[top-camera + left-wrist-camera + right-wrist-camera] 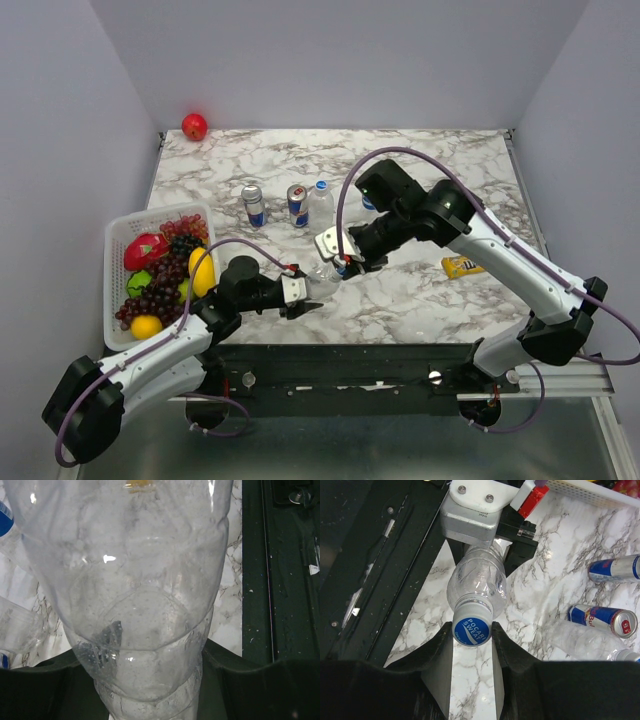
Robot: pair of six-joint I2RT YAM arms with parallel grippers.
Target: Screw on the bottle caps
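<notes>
A clear unlabelled bottle (322, 281) is held off the table near the front edge. My left gripper (303, 292) is shut on its lower body, which fills the left wrist view (145, 580). A blue cap (472, 625) marked Pocari Sweat sits on its neck. My right gripper (472, 631) is shut on that cap, one finger touching each side; in the top view the gripper (346, 264) is at the bottle's right end. A second clear bottle (320, 207) with a blue cap (321, 185) stands behind, apart from both grippers.
Two blue-and-silver cans (254, 206) (297, 205) stand left of the second bottle. A white basket (118, 240) of fruit is at the left. A yellow packet (462, 266) lies at the right. A red apple (194, 126) sits at the back left corner.
</notes>
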